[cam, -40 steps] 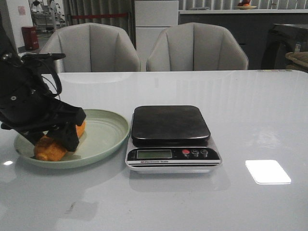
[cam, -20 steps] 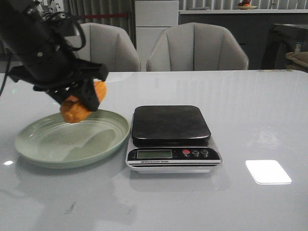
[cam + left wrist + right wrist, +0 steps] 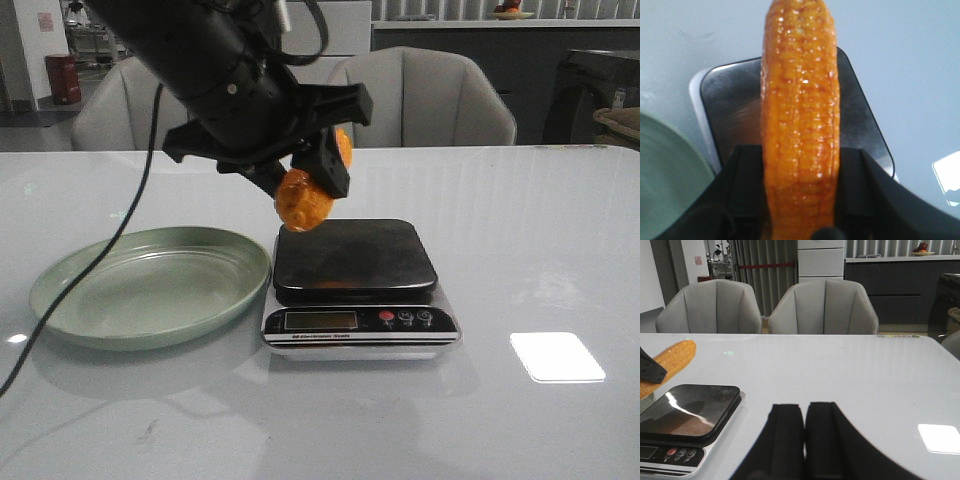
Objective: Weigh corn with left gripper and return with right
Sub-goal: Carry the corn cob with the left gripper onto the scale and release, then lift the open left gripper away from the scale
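My left gripper (image 3: 318, 172) is shut on the orange-yellow corn (image 3: 304, 200) and holds it in the air above the left part of the scale's dark platform (image 3: 353, 257). In the left wrist view the corn (image 3: 800, 115) sits lengthwise between the black jaws, with the scale (image 3: 735, 110) below it. The green plate (image 3: 150, 285) lies bare to the left of the scale. My right gripper (image 3: 805, 412) is shut and empty, high over the table to the right of the scale (image 3: 687, 412); it does not show in the front view. The corn's tip (image 3: 672, 357) shows in the right wrist view.
The scale's display and buttons (image 3: 360, 320) face the front edge. A black cable (image 3: 95, 260) hangs from the left arm over the plate's left side. Two grey chairs (image 3: 410, 100) stand behind the table. A bright light patch (image 3: 556, 357) lies on the table at the right.
My left gripper has lifted the corn off the green plate and carried it up and to the right, to above the scale. The plate now lies bare.
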### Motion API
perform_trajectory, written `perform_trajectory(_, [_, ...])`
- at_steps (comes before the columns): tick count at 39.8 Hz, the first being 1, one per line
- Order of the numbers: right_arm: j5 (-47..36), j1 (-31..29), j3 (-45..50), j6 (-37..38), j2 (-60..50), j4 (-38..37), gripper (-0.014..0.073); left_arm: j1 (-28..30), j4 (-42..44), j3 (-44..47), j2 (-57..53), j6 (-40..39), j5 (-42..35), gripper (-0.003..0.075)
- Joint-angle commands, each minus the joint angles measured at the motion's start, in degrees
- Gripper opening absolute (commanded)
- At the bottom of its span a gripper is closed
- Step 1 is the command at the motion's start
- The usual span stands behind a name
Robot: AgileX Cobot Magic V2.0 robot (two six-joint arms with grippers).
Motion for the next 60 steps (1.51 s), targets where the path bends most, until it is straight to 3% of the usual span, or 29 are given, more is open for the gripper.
perform_trajectory(1, [-4.98, -0.33, 0.61, -0.42, -1.07, -0.62, 0.0167, -1.79, -2.39, -3.63, -0.42, -0.33, -3.47, 0.013])
perform_trajectory(6, [-4.98, -0.33, 0.61, -0.42, -1.07, -0.62, 0.0167, -3.12, -3.79, -5.33, 2.29, -0.33, -3.25, 0.0211])
perform_trajectory(15, [-4.98, -0.33, 0.61, -0.42, -1.07, -0.62, 0.0167, -3.3, -5.98, -6.96, 5.3, -0.33, -1.76, 0.049])
perform_trajectory(19, [-4.98, -0.33, 0.61, -0.42, -1.07, -0.62, 0.0167, -3.3, -5.98, -6.96, 5.45, -0.33, -1.76, 0.0563])
perform_trajectory(30, [-5.01, -0.33, 0.61, -0.42, -1.12, -0.62, 0.0167, -3.19, -5.31, -7.96, 3.61, -0.13, -2.62, 0.0565])
perform_trajectory(43, [-5.01, -0.33, 0.61, -0.42, -1.12, -0.62, 0.0167, -3.06, 8.87, -7.71, -6.55, -0.13, 2.09, 0.0565])
perform_trajectory(60, [-5.01, -0.33, 0.61, -0.42, -1.12, -0.62, 0.0167, 2.28, 11.39, 7.74, -26.75, -0.13, 2.51, 0.0565])
